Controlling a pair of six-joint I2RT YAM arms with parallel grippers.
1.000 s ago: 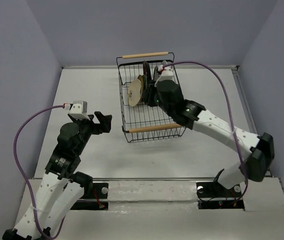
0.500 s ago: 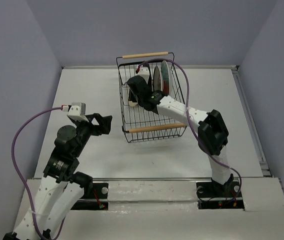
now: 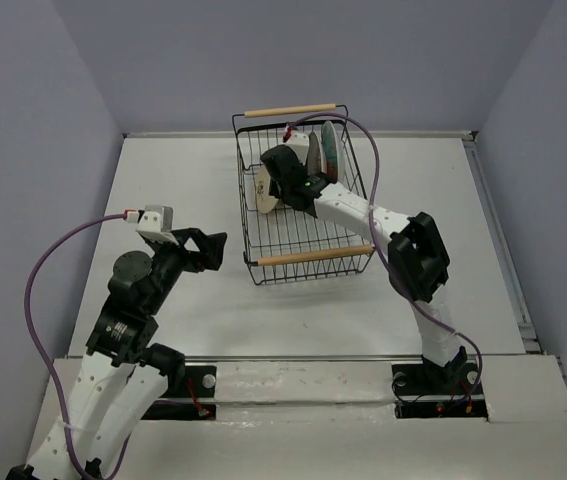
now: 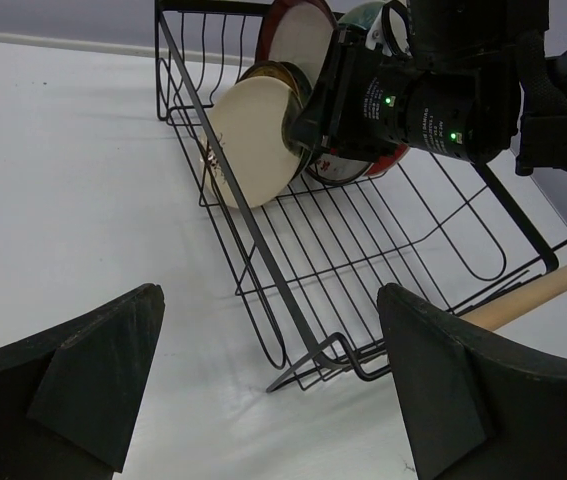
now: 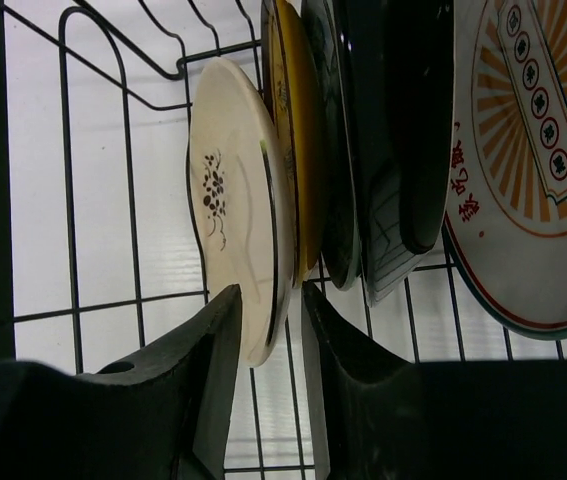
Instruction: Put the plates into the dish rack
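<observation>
Top external view: the dish rack (image 3: 293, 235) sits on the white worktop (image 3: 163, 170) toward 12 o'clock. The plates stand on edge in a row across its far half.

The cream plate (image 3: 268, 190), with its dark mark, is at the 9 o'clock end of the row. In the right wrist view a yellow-brown plate (image 5: 303, 150) stands right behind it. Darker plates (image 5: 403, 120) follow, then the orange sunburst plate (image 5: 523, 150).

The right claw (image 5: 268, 300) reaches into the rack. One finger is on each side of the cream plate's rim, with only a narrow gap, but it cannot be told whether they press on it.

The left claw (image 3: 203, 245) hangs over bare worktop at about 8 o'clock from the rack. Its fingers are spread wide and hold nothing.
</observation>
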